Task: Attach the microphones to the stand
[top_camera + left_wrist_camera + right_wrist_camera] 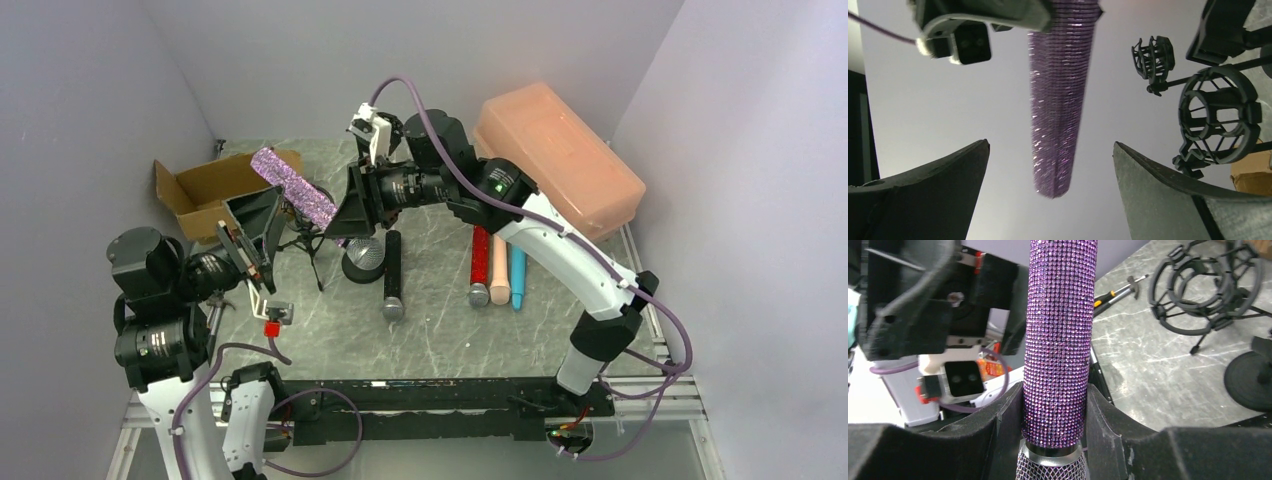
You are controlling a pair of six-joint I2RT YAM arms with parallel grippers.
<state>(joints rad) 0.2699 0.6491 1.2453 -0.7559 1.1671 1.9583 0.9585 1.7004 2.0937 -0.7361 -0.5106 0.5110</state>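
Left gripper [250, 240]: is held high near the cardboard box with its two fingers spread wide, gripping nothing; in its wrist view the purple handle is showing between the fingers, touching neither.
Black microphone [392, 275]: is lying flat on the marbled table [440, 340], head toward the near edge.
Red microphone [481, 265]: is lying to the right of the black one, under the right arm.
Peach microphone [499, 270]: is lying just beside the red one.
Light blue microphone [517, 277]: is lying at the right of that row, just beside the peach one.
Round black base [363, 260]: is sitting just left of the black microphone's far end.
Stand [305, 235]: is standing on tripod legs between the two grippers; its black cage mounts [1198, 295] are holding nothing.
Right gripper [345, 210]: is clamping partly closed on the purple handle, just above the silver mesh head [1048, 467].
Purple microphone [295, 185]: is being held off the table, tilted, its tail pointing far-left above the stand.
Cardboard box [195, 190]: is sitting open at the far left.
Peach bin [555, 155]: is resting at the far right.
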